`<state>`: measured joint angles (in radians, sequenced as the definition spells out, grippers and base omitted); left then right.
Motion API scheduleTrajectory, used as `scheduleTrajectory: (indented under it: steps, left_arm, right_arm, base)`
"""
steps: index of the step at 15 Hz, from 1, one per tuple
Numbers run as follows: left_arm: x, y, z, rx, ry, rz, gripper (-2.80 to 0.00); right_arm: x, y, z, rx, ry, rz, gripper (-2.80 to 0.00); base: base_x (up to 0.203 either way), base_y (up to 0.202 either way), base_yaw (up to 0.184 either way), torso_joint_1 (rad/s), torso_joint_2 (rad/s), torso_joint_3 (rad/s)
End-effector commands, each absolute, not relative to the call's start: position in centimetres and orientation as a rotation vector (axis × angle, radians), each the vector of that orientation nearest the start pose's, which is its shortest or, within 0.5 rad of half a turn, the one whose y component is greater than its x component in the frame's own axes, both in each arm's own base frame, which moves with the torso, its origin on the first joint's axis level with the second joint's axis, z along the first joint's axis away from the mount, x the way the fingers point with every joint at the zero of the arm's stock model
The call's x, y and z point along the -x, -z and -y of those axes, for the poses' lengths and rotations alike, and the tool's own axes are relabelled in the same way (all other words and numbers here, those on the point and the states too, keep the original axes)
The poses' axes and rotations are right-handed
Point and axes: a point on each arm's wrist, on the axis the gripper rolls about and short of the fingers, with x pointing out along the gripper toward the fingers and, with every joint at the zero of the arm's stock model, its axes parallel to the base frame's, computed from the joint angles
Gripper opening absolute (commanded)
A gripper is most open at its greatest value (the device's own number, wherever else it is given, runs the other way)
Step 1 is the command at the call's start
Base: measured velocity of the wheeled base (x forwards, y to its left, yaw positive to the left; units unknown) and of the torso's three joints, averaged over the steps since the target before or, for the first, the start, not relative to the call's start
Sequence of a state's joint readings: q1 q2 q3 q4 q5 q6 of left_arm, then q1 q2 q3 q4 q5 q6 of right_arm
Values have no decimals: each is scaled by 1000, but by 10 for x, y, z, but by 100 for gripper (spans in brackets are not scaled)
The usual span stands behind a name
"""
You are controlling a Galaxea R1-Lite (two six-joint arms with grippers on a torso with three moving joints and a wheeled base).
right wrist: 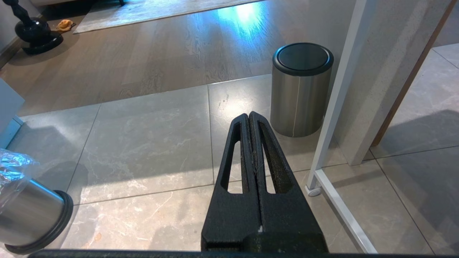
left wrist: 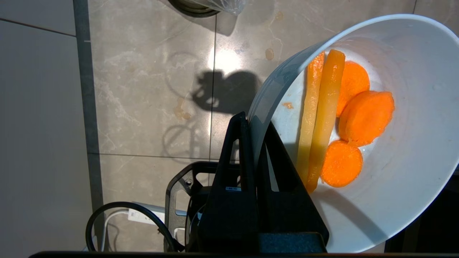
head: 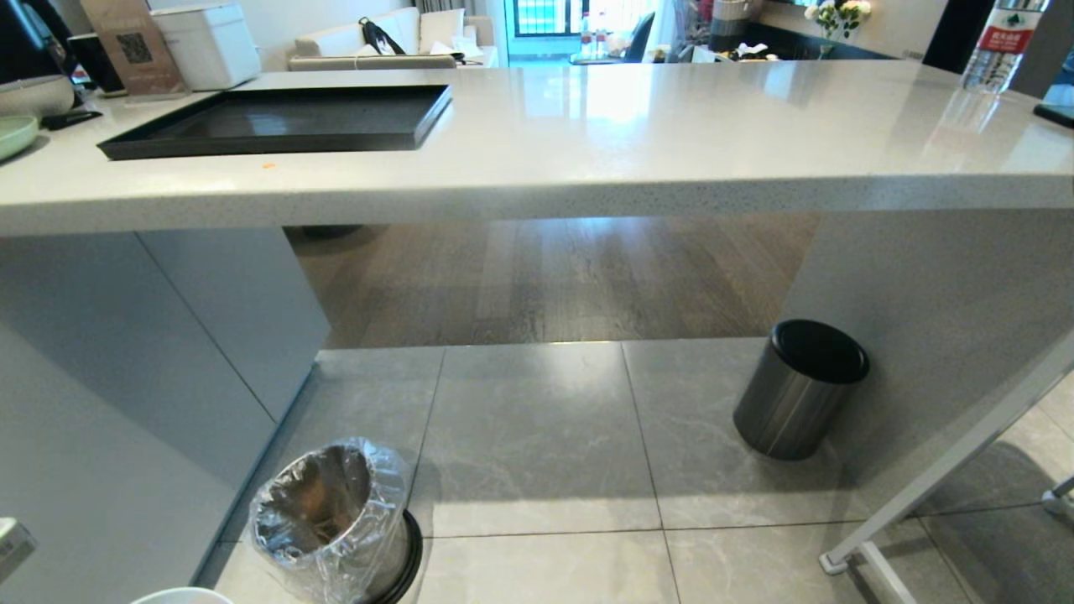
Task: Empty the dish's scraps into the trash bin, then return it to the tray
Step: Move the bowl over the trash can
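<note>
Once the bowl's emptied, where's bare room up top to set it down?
The black tray is bare throughout. The counter is open from the tray's right edge to the water bottle. The far left, by the green plate, is crowded.

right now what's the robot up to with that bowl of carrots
The left claw is shut on the rim of the dish, holding it above the tiled floor. The scraps, carrot slices and yellowish sticks, are still inside. The trash bin with its plastic liner stands on the floor nearby, and the tray sits bare on the counter. The right claw hangs shut and idle.
</note>
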<state>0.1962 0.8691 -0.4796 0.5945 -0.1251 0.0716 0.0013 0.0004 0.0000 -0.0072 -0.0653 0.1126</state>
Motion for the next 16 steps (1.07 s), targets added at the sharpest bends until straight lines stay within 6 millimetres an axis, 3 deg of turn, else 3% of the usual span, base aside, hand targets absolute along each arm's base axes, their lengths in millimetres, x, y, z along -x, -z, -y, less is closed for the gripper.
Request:
scheduleTrajectory:
  steps: [1,16]
  left_arm:
    - [-53,-148,-8,92,-31,-975,-280]
    - [-53,-147,-6,83,-8,-984,-280]
  right_arm:
    - [23,-76,2,-114,64,11,-280]
    - [23,-76,2,-114,64,11,-280]
  base:
    - [0,0,0,0,0,0]
    - [0,0,0,0,0,0]
